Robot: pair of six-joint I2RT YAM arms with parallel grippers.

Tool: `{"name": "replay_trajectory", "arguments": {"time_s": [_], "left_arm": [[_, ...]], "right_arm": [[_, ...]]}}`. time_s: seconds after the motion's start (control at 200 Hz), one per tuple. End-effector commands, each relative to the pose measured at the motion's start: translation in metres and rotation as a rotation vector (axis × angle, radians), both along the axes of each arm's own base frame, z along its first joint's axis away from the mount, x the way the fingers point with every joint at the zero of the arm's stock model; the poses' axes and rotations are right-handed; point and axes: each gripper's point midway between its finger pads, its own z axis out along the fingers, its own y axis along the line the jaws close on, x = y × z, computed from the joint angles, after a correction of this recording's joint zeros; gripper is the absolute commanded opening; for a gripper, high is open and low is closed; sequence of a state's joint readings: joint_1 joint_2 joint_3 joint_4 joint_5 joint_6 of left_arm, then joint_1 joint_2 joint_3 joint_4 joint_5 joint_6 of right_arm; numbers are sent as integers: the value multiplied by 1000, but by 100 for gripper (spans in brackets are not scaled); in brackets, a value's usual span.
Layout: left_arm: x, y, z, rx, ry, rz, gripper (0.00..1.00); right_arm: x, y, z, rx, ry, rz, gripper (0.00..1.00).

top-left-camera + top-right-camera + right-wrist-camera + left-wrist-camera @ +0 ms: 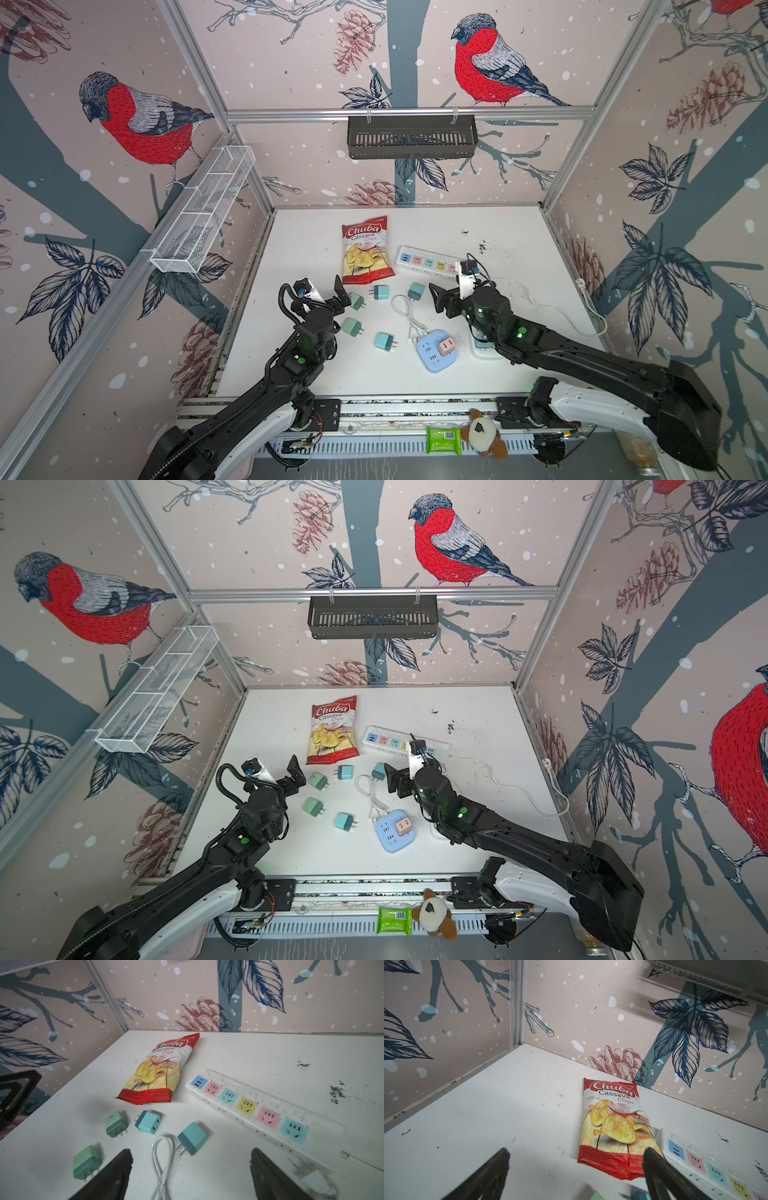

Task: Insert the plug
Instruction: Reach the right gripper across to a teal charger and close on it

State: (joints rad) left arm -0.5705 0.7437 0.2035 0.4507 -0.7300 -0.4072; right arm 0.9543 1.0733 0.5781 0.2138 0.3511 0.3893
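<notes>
Plugs total six: two green plugs (355, 301) and three teal plugs (379, 292) lie loose on the white table (311, 374) between one chips bag (365, 249) and one blue cube socket (430, 358), which holds one pink plug (446, 345). One power strip (424, 262) and one white cable (405, 311) lie nearby. Both claws gape empty: left gripper (576, 1152), right gripper (191, 1150).
</notes>
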Motion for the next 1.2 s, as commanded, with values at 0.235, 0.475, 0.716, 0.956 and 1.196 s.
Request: {"name": "replay_trajectory", "arguments": {"time_s": [0.235,0.475,0.716,0.956,1.196], "left_arm": [[0,9,-4,-89,-6,14,99],[1,21,-14,-157,17,40,98],[-2,26,-9,-158,-5,56,98],[-2,23,-5,-164,-15,41,98],[-1,20,-4,-174,-11,27,98]], "right_arm": [[-84,65,-11,-102,43,187,89],[-107,89,-34,-108,103,274,90],[-124,112,-85,-251,179,287,87],[-130,135,-111,-315,211,338,84],[-107,146,-128,-304,280,381,84]]}}
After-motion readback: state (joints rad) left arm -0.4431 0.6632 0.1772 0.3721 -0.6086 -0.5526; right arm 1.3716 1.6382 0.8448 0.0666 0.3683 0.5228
